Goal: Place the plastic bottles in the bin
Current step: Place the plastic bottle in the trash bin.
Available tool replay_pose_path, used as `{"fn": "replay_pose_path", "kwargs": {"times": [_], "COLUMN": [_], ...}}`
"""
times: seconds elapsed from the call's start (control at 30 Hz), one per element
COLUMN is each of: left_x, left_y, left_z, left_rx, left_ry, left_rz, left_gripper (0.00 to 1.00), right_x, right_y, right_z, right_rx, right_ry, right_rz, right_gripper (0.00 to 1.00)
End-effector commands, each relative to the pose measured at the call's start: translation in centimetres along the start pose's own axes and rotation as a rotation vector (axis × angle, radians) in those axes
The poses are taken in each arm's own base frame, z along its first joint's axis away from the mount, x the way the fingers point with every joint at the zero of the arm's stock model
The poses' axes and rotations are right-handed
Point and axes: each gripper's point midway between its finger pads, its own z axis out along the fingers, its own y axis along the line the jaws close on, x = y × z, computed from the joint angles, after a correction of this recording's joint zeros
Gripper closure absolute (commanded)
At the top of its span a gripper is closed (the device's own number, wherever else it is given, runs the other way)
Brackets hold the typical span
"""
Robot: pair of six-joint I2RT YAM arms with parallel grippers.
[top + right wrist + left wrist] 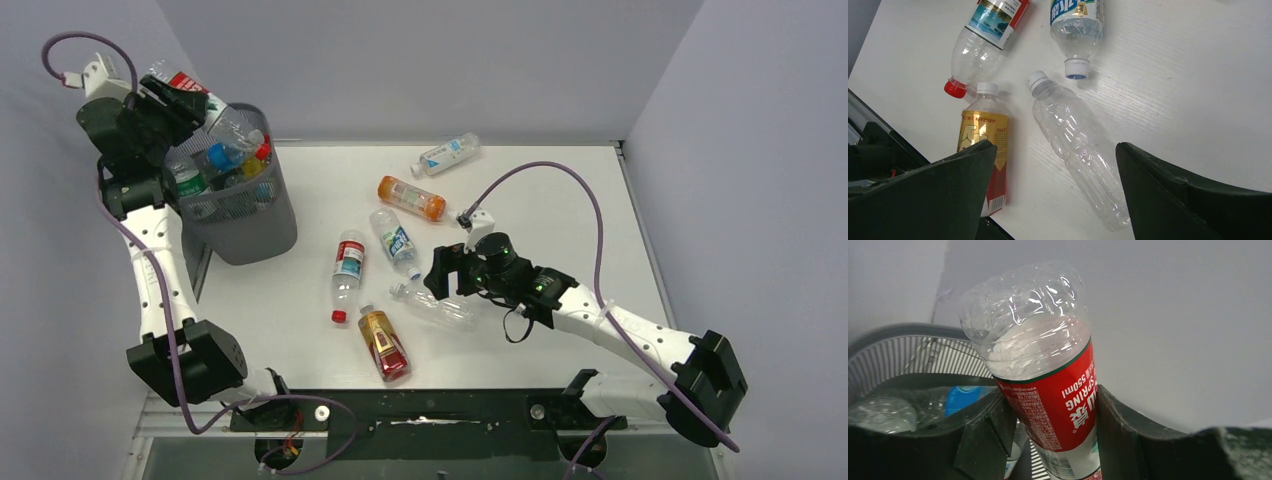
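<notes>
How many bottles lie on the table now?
6: far bottle, orange bottle, blue-label bottle, red-cap bottle, clear bottle below the right gripper, gold bottle closest to the front. None seems hidden.

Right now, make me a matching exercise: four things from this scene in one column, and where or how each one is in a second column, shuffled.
1. left gripper
2. clear unlabelled bottle
3. orange bottle
4. gold-label bottle

A. lies nearest the table's front edge
B. lies below the open right gripper
C. lies toward the back, touching no gripper
D. shut on a red-label bottle above the bin

Pairs: 1-D, 2-B, 3-C, 4-A
</notes>
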Motion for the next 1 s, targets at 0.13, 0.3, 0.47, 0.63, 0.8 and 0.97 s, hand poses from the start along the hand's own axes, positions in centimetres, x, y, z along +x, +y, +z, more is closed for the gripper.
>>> {"fn": "replay_pose_path", "kwargs": {"times": [0.13, 0.3, 0.47, 0.63, 0.8, 0.97], "left_x": [-6.1, -5.4, -4.8, -4.2, -3.1, -2.6], "left_y": [0.4, 2.5, 4.2, 5.6, 5.4, 5.3], "left_z": [-2.7, -2.2, -2.1, -1.9, -1.2, -0.8], "left_rx": [0.031, -0.043, -0.113, -0.168, -0.160, -0.182], "left_ry": [-0.158, -0.157, -0.144, -0.125, -0.085, -0.067], "left_rz": [0.012, 0.039, 0.056, 0.065, 0.072, 0.092], "left_gripper": [0.62, 0.62, 0.55, 0.49, 0.34, 0.22], "right_x": [-2.2, -2.1, -2.0, -1.9, -1.9, -1.8], "right_y": [1.9, 2.0, 2.0, 2.0, 2.1, 2.1], "right_z": [0.4, 0.5, 0.6, 0.8, 0.8, 0.8], "right_rx": [-0.063, -0.068, -0.070, -0.073, -0.076, -0.075], "right_ry": [-0.066, -0.065, -0.061, -0.054, -0.053, -0.052], "right_rz": [0.002, 0.006, 0.008, 0.012, 0.014, 0.013], "right_gripper": [0.06, 0.06, 0.05, 0.05, 0.05, 0.05]}}
